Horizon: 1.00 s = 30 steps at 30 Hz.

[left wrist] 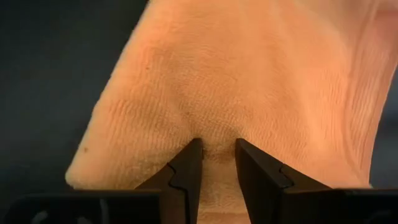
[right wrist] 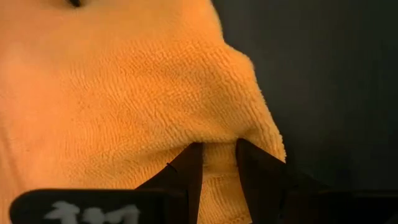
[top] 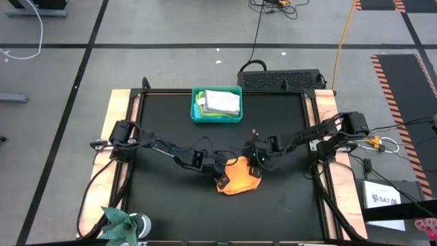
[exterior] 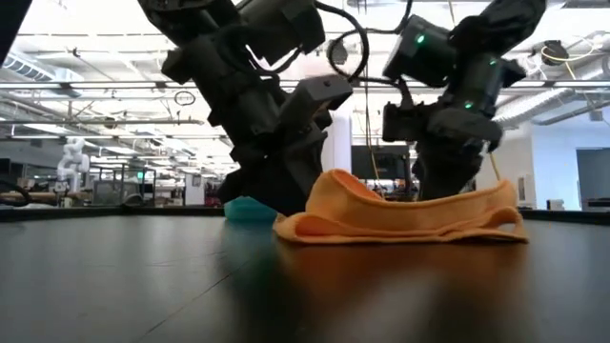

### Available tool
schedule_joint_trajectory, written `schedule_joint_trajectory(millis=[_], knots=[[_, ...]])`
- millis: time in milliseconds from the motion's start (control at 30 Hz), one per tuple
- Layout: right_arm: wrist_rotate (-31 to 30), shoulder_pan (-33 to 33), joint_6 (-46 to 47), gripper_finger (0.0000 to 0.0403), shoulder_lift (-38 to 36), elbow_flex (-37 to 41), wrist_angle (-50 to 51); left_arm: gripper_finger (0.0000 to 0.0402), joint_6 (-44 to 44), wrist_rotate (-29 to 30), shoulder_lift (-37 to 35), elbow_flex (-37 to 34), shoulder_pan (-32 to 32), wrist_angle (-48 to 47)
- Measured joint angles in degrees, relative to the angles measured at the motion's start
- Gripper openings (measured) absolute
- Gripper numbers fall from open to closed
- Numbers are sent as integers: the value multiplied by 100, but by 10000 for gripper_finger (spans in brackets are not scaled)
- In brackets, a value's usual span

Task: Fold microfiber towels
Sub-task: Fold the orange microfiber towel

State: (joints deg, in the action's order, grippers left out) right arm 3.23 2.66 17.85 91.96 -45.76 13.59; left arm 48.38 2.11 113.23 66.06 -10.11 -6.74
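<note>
Orange towel (top: pixel 239 181) lies mid-table, partly doubled over. Fold of cloth is pinched between jaws of left gripper (left wrist: pixel 217 146); opposite edge is clamped between jaws of right gripper (right wrist: pixel 219 148). For clean fold, both pinches should be kept firm, edges carried level and together, cloth kept taut between jaws, corners matched before release.

orange towel (right wrist: pixel 124 106) – soft ribbed cloth; table (exterior: pixel 143 286) – smooth, dark, faintly glossy.

both arms (top: pixel 171 147) crowding mat centre over orange towel (top: pixel 239 181); teal bin (top: pixel 216 106) sitting at back edge; plant (top: pixel 123 225) occupying front-left corner.
</note>
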Motion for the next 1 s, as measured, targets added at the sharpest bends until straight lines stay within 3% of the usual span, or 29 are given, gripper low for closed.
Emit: schedule_joint_trajectory(millis=[233, 533, 767, 1000], knots=[[739, -539, -82, 91, -50, 2, 153, 102, 26, -76, -134, -2, 199, -457], [553, -524, -67, 91, -868, 9, 1114, 102, -61, 398, -873, -11, 189, -1293], [583, -506, 328, 91, -1587, 7, 873, 102, 0, 692, -1130, -7, 190, -1116], [593, -3, 689, 91, -1533, 7, 716, 102, -8, 606, -1038, -7, 172, -236]])
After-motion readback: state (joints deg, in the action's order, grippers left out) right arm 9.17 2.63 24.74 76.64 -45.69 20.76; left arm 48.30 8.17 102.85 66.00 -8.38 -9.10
